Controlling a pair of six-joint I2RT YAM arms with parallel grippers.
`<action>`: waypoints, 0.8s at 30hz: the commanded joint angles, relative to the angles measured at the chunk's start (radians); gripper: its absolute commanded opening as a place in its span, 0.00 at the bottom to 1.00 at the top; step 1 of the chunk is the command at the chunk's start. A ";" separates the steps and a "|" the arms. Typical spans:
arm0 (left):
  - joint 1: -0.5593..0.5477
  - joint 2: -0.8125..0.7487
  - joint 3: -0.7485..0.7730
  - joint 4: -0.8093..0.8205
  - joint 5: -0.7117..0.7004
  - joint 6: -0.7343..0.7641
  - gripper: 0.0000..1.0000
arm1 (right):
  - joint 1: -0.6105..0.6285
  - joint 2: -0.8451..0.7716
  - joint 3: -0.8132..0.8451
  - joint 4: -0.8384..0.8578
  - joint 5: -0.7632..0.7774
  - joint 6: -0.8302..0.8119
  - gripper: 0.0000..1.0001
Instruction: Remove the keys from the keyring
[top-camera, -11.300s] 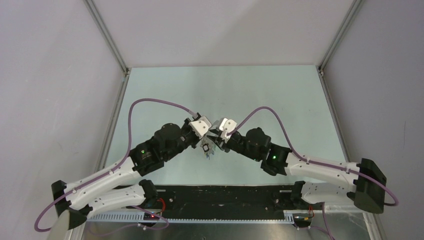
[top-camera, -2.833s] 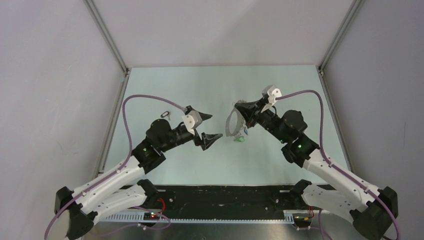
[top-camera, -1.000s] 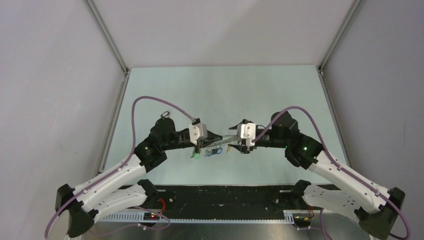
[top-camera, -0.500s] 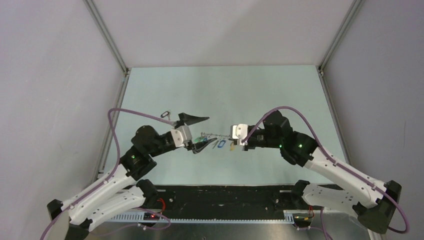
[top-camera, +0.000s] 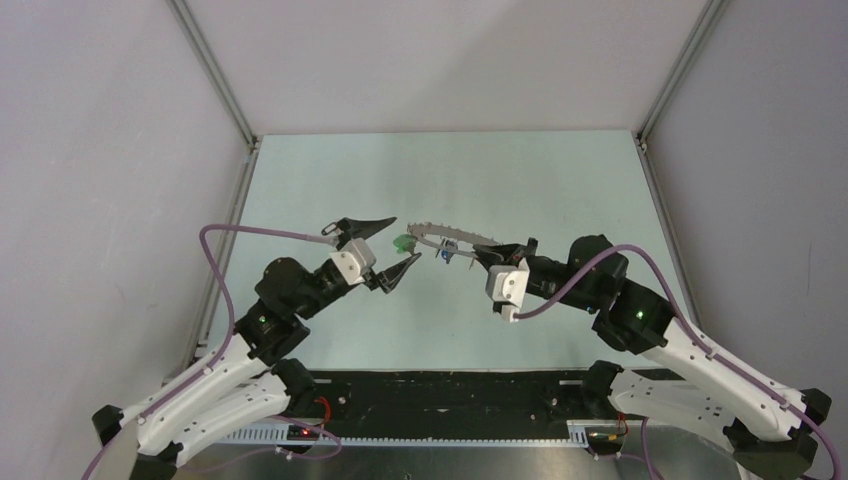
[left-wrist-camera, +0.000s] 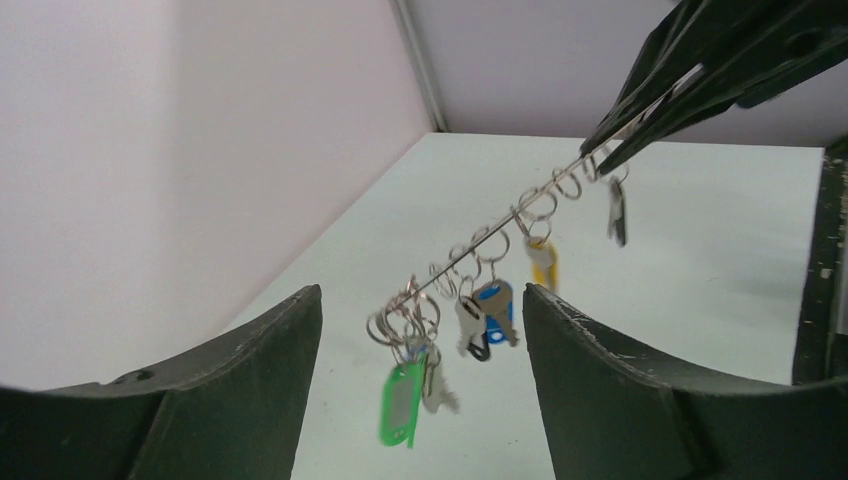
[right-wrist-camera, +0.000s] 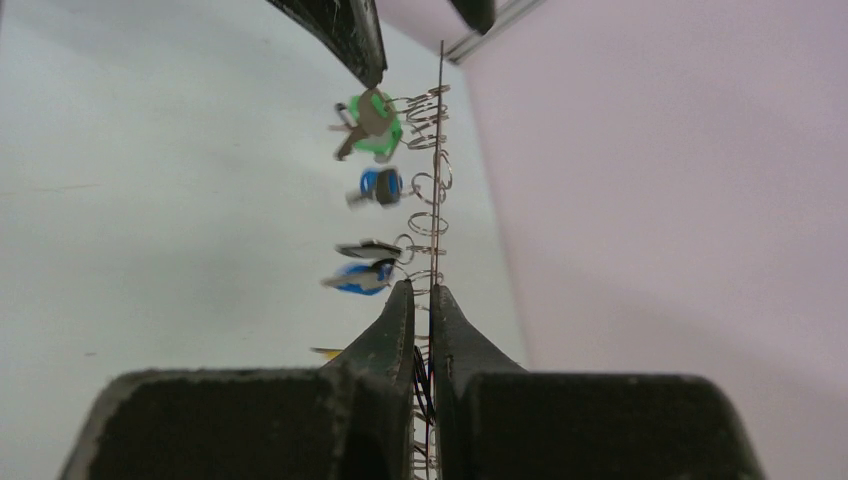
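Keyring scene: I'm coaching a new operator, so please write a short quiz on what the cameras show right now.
1. True or false: the right gripper is shut on the keyring.
2. The left gripper is: A open, B shut on a key, C out of view.
3. Fill in: the key tag hanging nearest the left gripper is ____ in colour.
Key: 1 true; 2 A; 3 green.
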 joint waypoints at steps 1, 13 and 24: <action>0.004 -0.018 -0.008 0.037 -0.073 0.029 0.71 | 0.038 -0.020 0.056 0.144 0.109 -0.182 0.00; 0.004 0.015 -0.009 0.037 -0.094 0.029 0.50 | 0.055 -0.020 0.065 0.154 0.103 -0.201 0.00; 0.009 0.047 -0.005 0.035 -0.141 0.009 0.41 | 0.067 -0.028 0.065 0.146 0.082 -0.197 0.00</action>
